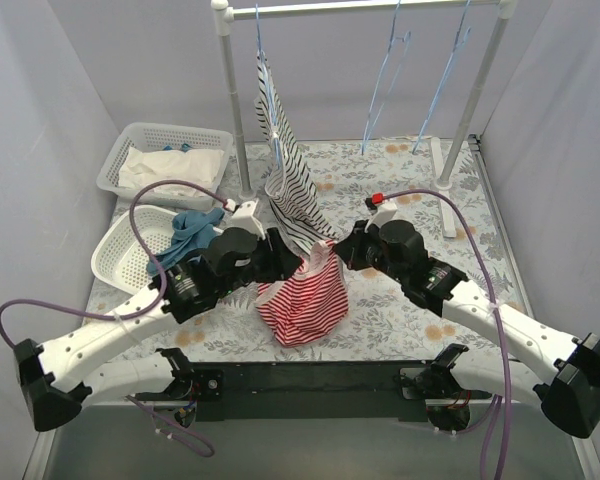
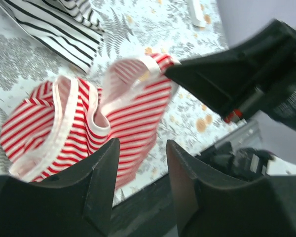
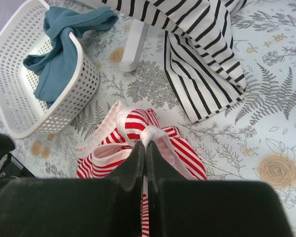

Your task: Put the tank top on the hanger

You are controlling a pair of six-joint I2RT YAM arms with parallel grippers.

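Right arm's got the tank top by a strap, left one's open beside it

Top cam: tank top point(image 1: 305, 295) hangs from the right gripper over the worktop point(image 1: 410, 190) between the arms. The right gripper point(image 1: 342, 250) is at its upper corner and the left gripper point(image 1: 283, 250) is just beside the other side. A bare hanger point(image 1: 378, 98) hangs on the rail point(image 1: 360, 8) at the back, well apart. Left wrist: jaws spread, nothing between them, red stripes just beyond, and the right gripper pinches a white-edged strap point(image 2: 153, 64), holding that corner up. Right wrist: jaws pressed together on the strap, the rest of the top hanging below. A black-and-white top point(image 3: 202, 54) hangs behind, and a teal cloth point(image 3: 59, 59) is in a basket point(image 3: 10, 98) on the left.
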